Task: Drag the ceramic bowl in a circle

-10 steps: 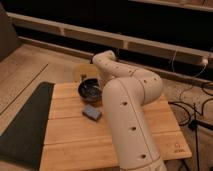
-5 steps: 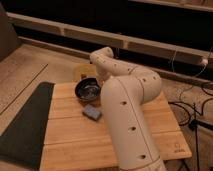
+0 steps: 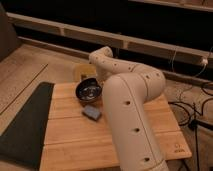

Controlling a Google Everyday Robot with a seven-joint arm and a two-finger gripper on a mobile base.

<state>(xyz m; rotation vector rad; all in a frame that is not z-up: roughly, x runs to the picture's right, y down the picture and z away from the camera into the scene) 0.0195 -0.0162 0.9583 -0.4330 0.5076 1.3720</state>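
Note:
The ceramic bowl [image 3: 88,91] is a dark glossy round bowl with a dark, shiny inside. It sits on the wooden table [image 3: 75,135] near its far edge, left of centre. My white arm [image 3: 131,105] reaches from the lower right over the table and bends back toward the bowl. The gripper [image 3: 98,76] is at the bowl's far right rim, mostly hidden behind the arm's wrist. A blue block [image 3: 91,112] lies just in front of the bowl.
A pale yellow round dish [image 3: 82,70] stands behind the bowl at the table's far edge. A dark mat [image 3: 25,122] lies along the table's left side. Cables [image 3: 192,107] run on the floor to the right. A shelf wall stands behind.
The arm's wrist has risen slightly. The blue block has stayed put.

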